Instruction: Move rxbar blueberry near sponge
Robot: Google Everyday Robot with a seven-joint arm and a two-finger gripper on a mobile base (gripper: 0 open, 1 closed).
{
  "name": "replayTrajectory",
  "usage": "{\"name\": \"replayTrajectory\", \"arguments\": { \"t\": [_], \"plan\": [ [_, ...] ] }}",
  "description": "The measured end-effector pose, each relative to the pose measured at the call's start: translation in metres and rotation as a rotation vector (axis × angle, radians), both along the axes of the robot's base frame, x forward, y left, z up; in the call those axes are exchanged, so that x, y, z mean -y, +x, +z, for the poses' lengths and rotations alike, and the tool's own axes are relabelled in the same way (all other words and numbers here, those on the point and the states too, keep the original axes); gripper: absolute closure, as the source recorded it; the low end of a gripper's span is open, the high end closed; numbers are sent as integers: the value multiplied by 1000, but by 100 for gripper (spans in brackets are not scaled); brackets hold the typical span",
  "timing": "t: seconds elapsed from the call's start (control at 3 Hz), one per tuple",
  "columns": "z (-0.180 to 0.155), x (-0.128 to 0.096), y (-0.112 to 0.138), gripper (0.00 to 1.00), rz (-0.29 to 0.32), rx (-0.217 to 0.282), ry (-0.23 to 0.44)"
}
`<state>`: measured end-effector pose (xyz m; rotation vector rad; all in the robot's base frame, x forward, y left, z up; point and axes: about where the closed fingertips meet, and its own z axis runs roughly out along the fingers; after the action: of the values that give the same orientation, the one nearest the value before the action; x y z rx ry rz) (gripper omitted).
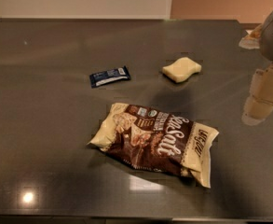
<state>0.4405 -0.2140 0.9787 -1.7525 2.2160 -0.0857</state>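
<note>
The rxbar blueberry [109, 76], a small flat navy-blue bar with a white end, lies on the dark table [43, 125] left of centre. The sponge [181, 69], a pale yellow block with a wavy outline, lies to its right, about a bar's length away. My gripper [262, 99] hangs at the right edge of the view, above the table, to the right of and nearer than the sponge, far from the bar. It holds nothing that I can see.
A large brown-and-cream "Sea Salt" snack bag [157, 139] lies in the middle of the table, in front of the bar and the sponge. The table's far edge meets a pale wall [80, 1]. A bright light reflection [28, 197] shows at the near left.
</note>
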Motion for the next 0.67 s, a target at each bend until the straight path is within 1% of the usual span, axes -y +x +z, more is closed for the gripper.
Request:
{"name": "replayTrajectory", "arguments": {
  "t": [0.33, 0.67],
  "plan": [
    [1, -13, 18, 0, 56, -16, -3],
    [0, -36, 47, 0, 120, -28, -3]
  ]
}}
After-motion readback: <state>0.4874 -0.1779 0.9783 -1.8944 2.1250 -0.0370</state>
